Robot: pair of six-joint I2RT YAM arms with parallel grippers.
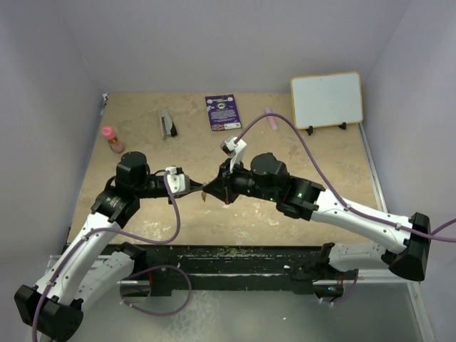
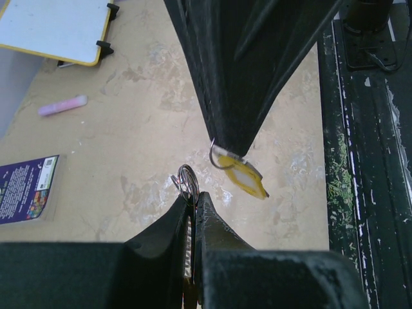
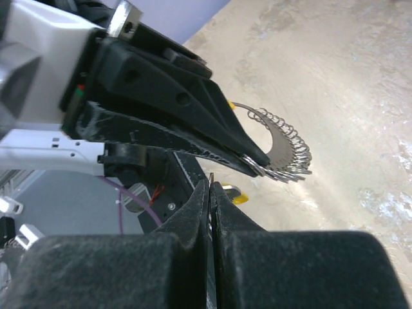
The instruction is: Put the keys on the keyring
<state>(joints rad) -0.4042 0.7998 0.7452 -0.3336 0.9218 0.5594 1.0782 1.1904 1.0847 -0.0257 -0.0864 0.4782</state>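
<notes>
Black metal rail (image 1: 228,256) runs along the near edge of the tan table (image 1: 199,153), and both arm bases sit on it. Just beyond, over the middle of the table, the two arms meet tip to tip. The left gripper (image 2: 192,198) is clamped tight on the keyring (image 3: 286,153), a thin silvery loop with a coiled, beaded rim that juts out past its fingertips. Facing it, the right gripper (image 3: 210,188) is pinched closed on a key (image 2: 243,177) with a yellow head (a small wire loop shows at the top of the head, right at the fingertips). The key hangs out below the tips at a tilt. Key and keyring sit just beside each other, and the left wrist view shows a narrow gap between them. Farther back on the table, well apart from the grippers, are a pink bottle (image 1: 110,139) at the left, a grey-and-black oblong tool (image 1: 167,123), a purple card (image 1: 223,112) and a pink stick (image 1: 271,121). At the far right corner a whiteboard (image 1: 326,100) with a yellow frame stands propped up.
</notes>
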